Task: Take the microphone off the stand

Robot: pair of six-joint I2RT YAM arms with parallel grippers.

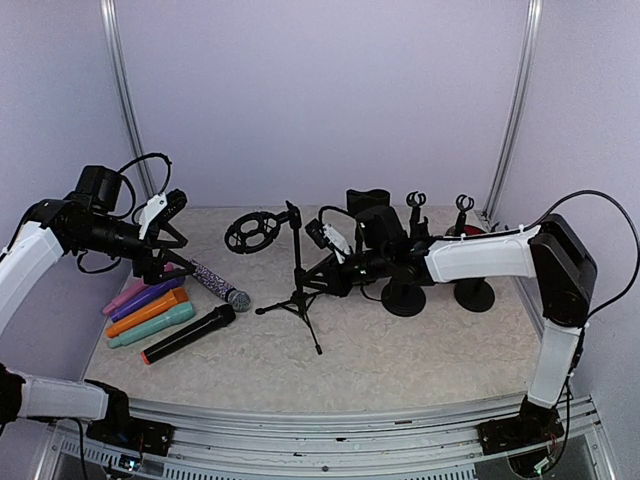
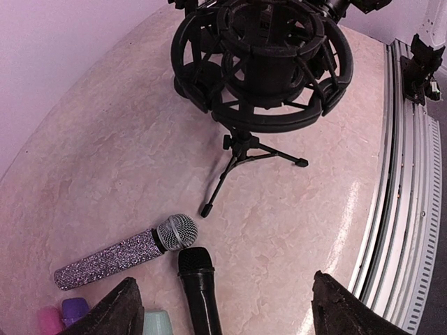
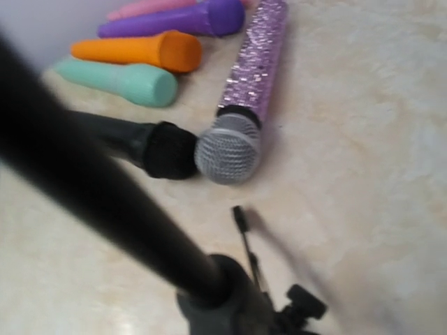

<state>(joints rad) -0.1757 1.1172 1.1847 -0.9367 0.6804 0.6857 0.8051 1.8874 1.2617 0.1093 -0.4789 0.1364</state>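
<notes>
Mic [image 1: 215, 284], the glittery purple one, lies flat on the desk [image 1: 420, 350] at the left, its grille touching or just beside the head of a black mic [image 1: 190, 333], next to a row of coloured mics. It is well apart from the stand [image 1: 298, 280], whose round mount [image 1: 252, 230] holds nothing. Judged from this, the main step is done: the mic is off the stand and set down.

The left end effector [image 1: 163, 255] hovers high above the mic's handle end. In the left wrist view its fingers [image 2: 119, 307] are spread wide with nothing between them, so it is released. The right end effector [image 1: 335, 270] sits against the stand's pole low down, perhaps steadying it. The right wrist view shows only the pole close up and none of its fingers, but it is clenched, most likely on the pole.

What seems left is small: drawing the left arm clear, and freeing the stand if the right arm does hold it
</notes>
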